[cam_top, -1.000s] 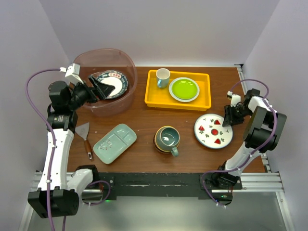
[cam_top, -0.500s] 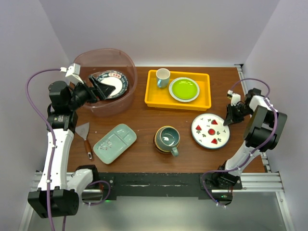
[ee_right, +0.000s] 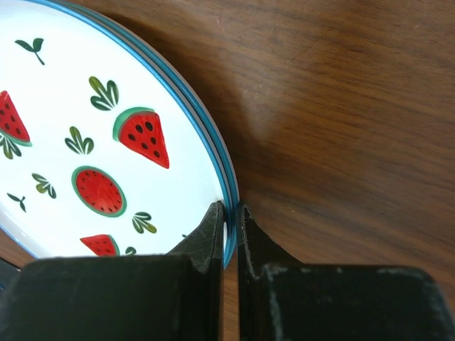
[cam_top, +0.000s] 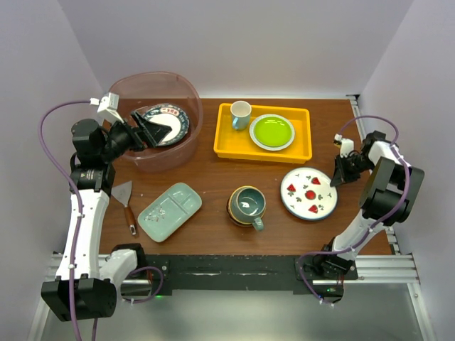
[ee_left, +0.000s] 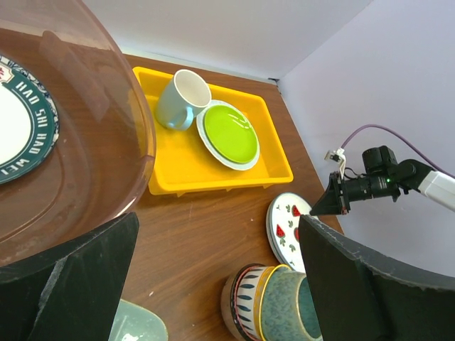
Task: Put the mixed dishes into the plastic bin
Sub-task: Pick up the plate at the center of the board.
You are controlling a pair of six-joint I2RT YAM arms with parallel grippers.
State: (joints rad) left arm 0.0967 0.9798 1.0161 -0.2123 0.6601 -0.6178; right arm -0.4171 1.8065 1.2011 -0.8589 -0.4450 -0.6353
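Right jaws: the right gripper (cam_top: 334,179) (ee_right: 231,209) is pinched tight on the right-hand rim of the watermelon plate (cam_top: 308,193) (ee_right: 85,142), with one fingertip above the edge and one below it
Left jaws: the left gripper (cam_top: 146,128) (ee_left: 218,220) is spread wide with nothing between its fingers, and it hangs over the near left part of the plastic bin (cam_top: 153,79) (ee_left: 106,142)
Watermelon plate: white with a blue edge, lying flat on the table (cam_top: 213,177) at centre right of the top view; the right wrist view shows a second blue edge just under the first, and I cannot tell whether that is another plate
Plastic bin: upper left of the top view, on the table
In the bin: a lettered plate (cam_top: 169,121) (ee_left: 21,121), white with a dark green band, on the bin's floor
Teal mug (cam_top: 247,204) (ee_left: 281,312): lower centre, nested inside a striped bowl (cam_top: 234,213), left of the watermelon plate and apart from it
Divided tray (cam_top: 169,212): pale green, lower left of centre, lying at an angle on the table
Yellow tray (cam_top: 227,145): top centre, just right of the bin, holding a lime-green plate (cam_top: 271,131) and a white cup (cam_top: 240,114)
Scraper (cam_top: 124,199): metal blade and wooden handle, at the left table edge below the bin
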